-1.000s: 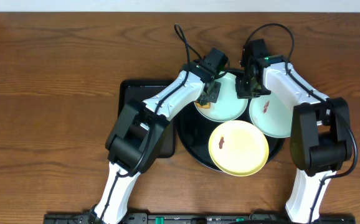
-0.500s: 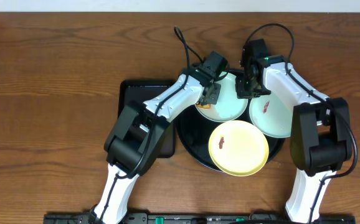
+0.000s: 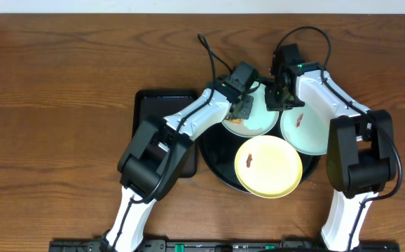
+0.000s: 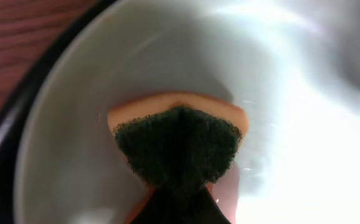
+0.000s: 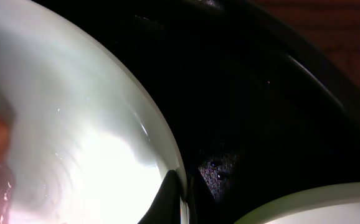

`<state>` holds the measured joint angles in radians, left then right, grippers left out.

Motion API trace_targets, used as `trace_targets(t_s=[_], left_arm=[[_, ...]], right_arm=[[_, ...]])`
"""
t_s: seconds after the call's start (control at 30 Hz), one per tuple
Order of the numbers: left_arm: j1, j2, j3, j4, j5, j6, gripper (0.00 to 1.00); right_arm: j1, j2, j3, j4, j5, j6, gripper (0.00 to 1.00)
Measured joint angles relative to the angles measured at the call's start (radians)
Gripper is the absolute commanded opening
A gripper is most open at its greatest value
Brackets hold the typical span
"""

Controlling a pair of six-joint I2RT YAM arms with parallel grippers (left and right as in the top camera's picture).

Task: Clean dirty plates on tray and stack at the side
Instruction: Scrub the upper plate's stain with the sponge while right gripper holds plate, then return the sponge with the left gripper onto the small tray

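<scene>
- Left end effector [image 3: 240,106] sits over the mint plate [image 3: 260,124] at twelve o'clock on the tray [image 3: 215,159]; right end effector [image 3: 280,98] sits at that plate's three o'clock. Three plates: this one, a second mint plate [image 3: 307,131], a yellow plate [image 3: 269,166].
- Left wrist: it pinches a sponge [image 4: 179,146] against the plate, long axis nine-to-three.
- Right wrist: jaws clamp the plate's rim, likely steadying it for wiping.

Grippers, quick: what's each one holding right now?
Left gripper: closed on the sponge.
Right gripper: closed on the rim of a mint-green plate.
</scene>
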<state>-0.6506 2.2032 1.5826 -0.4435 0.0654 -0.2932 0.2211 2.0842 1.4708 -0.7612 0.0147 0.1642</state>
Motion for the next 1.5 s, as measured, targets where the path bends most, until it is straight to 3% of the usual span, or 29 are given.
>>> trace_targets(t_s=[0.17,0.47,0.77,1.0,1.1,1.23,1.5], left_arm=[[-0.009,0.001,-0.002,0.027,0.061,-0.024,0.08],[0.084,-0.029,-0.002,0.028,0.332,-0.064,0.08],[0.329,-0.397,0.01,-0.116,0.411,-0.076,0.08],[0.375,-0.505,0.026,-0.458,0.317,-0.019,0.08],[0.375,-0.492,-0.031,-0.504,0.227,-0.001,0.08],[0.375,-0.489,-0.167,-0.454,0.122,0.01,0.09],[0.375,-0.483,-0.453,-0.139,0.055,0.014,0.15]], right_arm=[[0.0,0.0,0.0,0.0,0.0,0.0,0.01],[0.0,0.0,0.0,-0.001,0.0,0.0,0.01],[0.0,0.0,0.0,-0.001,0.0,0.0,0.01],[0.0,0.0,0.0,-0.002,0.0,0.0,0.01],[0.0,0.0,0.0,-0.002,0.0,0.0,0.01],[0.0,0.0,0.0,-0.002,0.0,0.0,0.01],[0.0,0.0,0.0,-0.003,0.0,0.0,0.01]])
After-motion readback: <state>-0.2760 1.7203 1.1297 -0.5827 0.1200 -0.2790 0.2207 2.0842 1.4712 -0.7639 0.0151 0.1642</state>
